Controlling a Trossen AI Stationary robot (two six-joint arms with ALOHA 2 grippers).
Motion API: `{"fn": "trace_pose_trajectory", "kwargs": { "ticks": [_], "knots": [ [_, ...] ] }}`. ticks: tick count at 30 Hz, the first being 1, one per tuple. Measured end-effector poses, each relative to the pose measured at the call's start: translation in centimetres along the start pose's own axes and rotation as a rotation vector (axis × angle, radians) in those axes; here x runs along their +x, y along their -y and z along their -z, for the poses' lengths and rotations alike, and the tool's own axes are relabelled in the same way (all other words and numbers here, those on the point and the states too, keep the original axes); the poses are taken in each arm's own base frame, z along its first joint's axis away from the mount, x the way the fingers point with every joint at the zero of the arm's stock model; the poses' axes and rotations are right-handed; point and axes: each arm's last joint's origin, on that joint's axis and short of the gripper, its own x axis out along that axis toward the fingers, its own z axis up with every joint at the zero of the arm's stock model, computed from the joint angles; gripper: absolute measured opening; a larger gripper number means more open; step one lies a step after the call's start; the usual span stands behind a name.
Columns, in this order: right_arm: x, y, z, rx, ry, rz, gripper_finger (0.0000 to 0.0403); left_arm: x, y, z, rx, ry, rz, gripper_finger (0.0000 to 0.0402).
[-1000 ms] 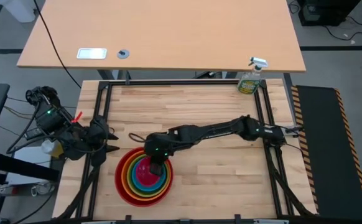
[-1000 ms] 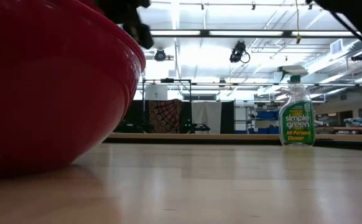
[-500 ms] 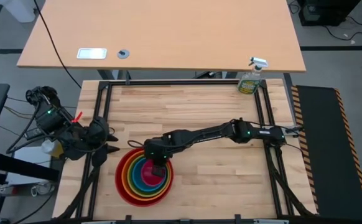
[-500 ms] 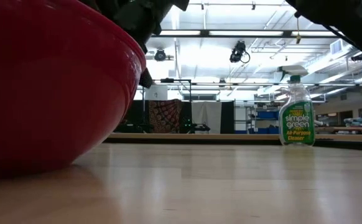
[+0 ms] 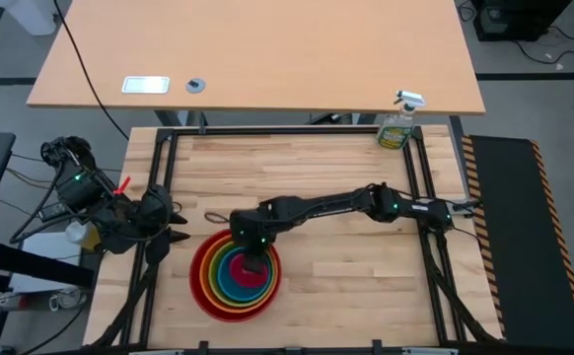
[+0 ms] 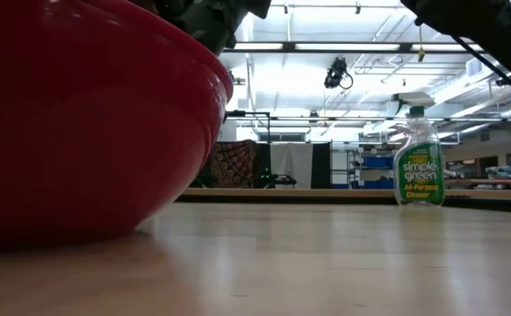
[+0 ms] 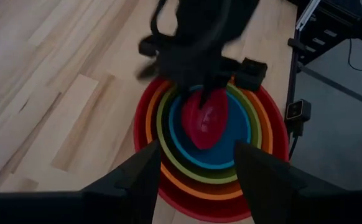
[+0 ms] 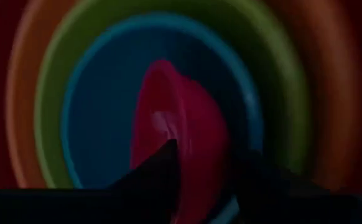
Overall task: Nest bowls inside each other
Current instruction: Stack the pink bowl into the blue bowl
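Straddling the tilted magenta bowl's (image 7: 204,119) rim, my right gripper's (image 5: 255,258) jaws look partly parted inside the blue bowl (image 7: 240,127); my left gripper (image 5: 174,227) waits wide.

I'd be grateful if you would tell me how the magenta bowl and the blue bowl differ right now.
Size: the magenta bowl is clearly smaller than the blue bowl.
Pose: the magenta bowl stands tilted on edge, while the blue bowl sits level in the stack.
Place: the magenta bowl lies inside the blue bowl, under the right gripper; the blue bowl sits in the lime green bowl.
Both are round and glossy.
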Motion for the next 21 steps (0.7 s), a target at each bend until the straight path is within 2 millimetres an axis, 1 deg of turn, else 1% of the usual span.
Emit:
{"fn": "trace_pose_trajectory", "kwargs": {
  "ticks": [6,9,14,17,21],
  "knots": [
    [-5.0,-0.2,-0.8,0.006,0.109,0.092,0.0149,0.0,0.0,0.0,0.010,-0.001,0.000,0.0204],
    [-6.6,0.2,-0.5,0.016,0.104,0.166,0.0149,0.0,0.0,0.0,0.025,-0.001,0.000,0.0204],
    [-9.2,0.5,0.9,-0.007,0.045,0.343,0.0149,0.0,-0.1,-0.1,0.061,0.029,-0.018,0.0204],
    [-10.4,0.3,1.2,-0.050,0.040,0.376,0.0149,0.0,-0.1,-0.1,0.084,0.047,-0.030,0.0204],
    [-12.6,-0.1,1.2,-0.089,0.083,0.383,0.0149,0.0,-0.1,-0.2,0.089,0.069,-0.044,0.0204]
  ]
}}
